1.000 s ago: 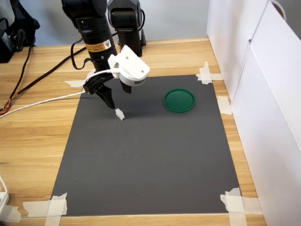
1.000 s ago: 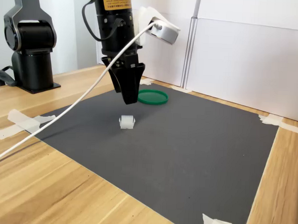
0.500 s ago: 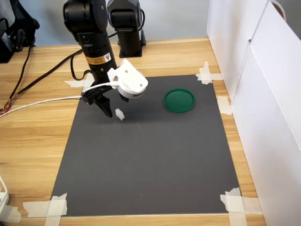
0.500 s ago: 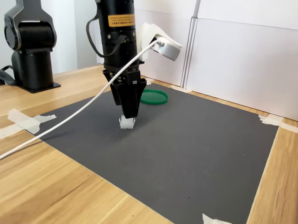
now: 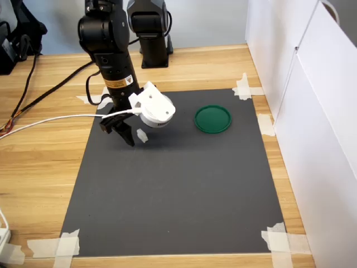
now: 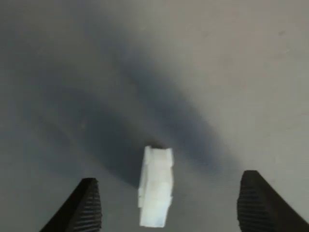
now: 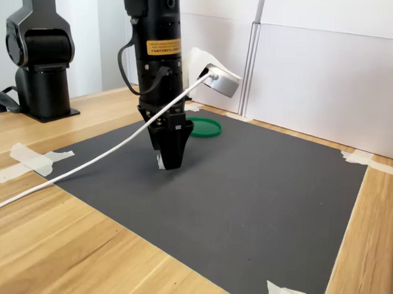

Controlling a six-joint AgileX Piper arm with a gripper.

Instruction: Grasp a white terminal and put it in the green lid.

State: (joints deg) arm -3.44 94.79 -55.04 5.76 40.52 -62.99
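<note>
Wrist view showed the white terminal (image 6: pixel 156 187) lying on the dark mat (image 6: pixel 231 72), between the two ribbed fingertips (image 6: pixel 87 205) of the gripper (image 6: pixel 171 205), whose jaws stood wide apart and touched nothing. From the first exterior view, the green lid (image 5: pixel 212 119) lay well apart, toward the first exterior view's right of the terminal.

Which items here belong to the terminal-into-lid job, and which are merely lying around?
Job:
white terminal, between the open fingers
green lid
gripper

Lying about:
second arm base
tape strips
white cable
</note>
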